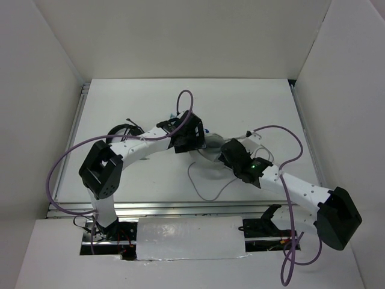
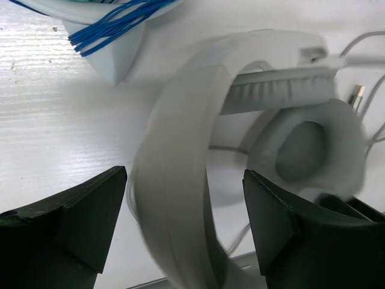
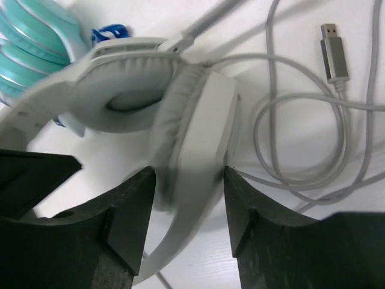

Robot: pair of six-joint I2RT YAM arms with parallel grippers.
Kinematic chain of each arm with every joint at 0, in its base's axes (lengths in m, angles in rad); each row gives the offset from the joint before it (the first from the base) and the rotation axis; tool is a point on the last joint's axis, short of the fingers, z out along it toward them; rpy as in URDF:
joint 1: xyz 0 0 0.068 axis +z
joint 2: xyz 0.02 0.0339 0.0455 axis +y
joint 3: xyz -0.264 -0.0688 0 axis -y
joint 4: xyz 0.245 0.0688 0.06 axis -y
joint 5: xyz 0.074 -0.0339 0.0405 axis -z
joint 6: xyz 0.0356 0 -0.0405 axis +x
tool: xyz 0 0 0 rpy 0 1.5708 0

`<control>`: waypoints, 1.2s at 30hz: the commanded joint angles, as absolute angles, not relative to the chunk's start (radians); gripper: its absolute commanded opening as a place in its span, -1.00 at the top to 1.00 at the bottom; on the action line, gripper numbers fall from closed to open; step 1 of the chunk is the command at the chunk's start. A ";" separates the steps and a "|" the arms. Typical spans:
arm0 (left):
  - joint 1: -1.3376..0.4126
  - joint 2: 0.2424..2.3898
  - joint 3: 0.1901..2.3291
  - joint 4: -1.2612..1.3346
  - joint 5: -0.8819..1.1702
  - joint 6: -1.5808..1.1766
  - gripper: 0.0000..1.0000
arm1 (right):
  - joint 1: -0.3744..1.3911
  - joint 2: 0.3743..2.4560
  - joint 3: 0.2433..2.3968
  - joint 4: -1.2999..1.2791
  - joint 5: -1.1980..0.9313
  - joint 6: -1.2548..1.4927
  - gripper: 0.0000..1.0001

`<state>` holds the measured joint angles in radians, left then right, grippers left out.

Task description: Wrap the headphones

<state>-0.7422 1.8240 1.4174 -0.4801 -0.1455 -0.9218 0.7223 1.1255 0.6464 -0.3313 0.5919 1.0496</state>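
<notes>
The white headphones (image 1: 212, 148) are up above mid-table between my two grippers. In the left wrist view the wide headband (image 2: 180, 150) arches up between the jaws of my left gripper (image 2: 183, 211), which is open and touches neither side; one oval earcup (image 2: 307, 150) lies beyond. My right gripper (image 3: 189, 205) is opening around the headphones (image 3: 198, 120) at the earcup side, with a fingertip on either side of it. The thin grey cable (image 3: 301, 114) lies in loose loops on the table, ending in a USB plug (image 3: 334, 51). The cable also trails toward the near edge in the top view (image 1: 201, 183).
Teal headphones (image 3: 30, 42) with a bundled blue cable (image 2: 114, 21) lie just behind the white ones. A black coiled headset (image 1: 123, 132) sits at the left under my left arm. White walls enclose the table on three sides.
</notes>
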 commanded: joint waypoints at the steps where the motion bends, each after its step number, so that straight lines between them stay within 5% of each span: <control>1: -0.749 1.821 1.385 -0.499 -0.172 -0.953 -0.82 | 0.742 1.086 0.647 -0.233 0.624 1.023 -0.21; 2: -0.749 1.813 1.376 -0.499 -0.176 -0.957 -0.82 | 0.745 1.091 0.647 -0.229 0.630 1.026 -0.23; 4: -0.749 1.784 1.355 -0.503 -0.189 -0.960 -0.82 | 0.761 1.097 0.649 -0.212 0.626 1.008 -0.82; 6: -0.750 1.763 1.344 -0.508 -0.201 -0.957 -0.85 | 0.779 1.114 0.655 -0.206 0.633 0.999 -0.93; 21: -0.808 1.692 1.195 -0.505 -0.219 -1.080 -0.82 | 0.907 1.117 0.752 -0.474 0.992 1.403 -0.97; 29: -0.818 1.776 1.265 -0.514 -0.311 -1.091 -0.56 | 0.934 1.134 0.816 -0.715 1.097 1.545 -0.99; 34: -0.818 1.821 1.290 -0.525 -0.311 -1.094 -0.10 | 0.925 1.114 0.793 -0.813 1.097 1.612 -0.99; 36: -0.818 1.824 1.281 -0.526 -0.301 -1.117 -0.12 | 0.916 1.100 0.788 -0.854 1.104 1.643 -0.99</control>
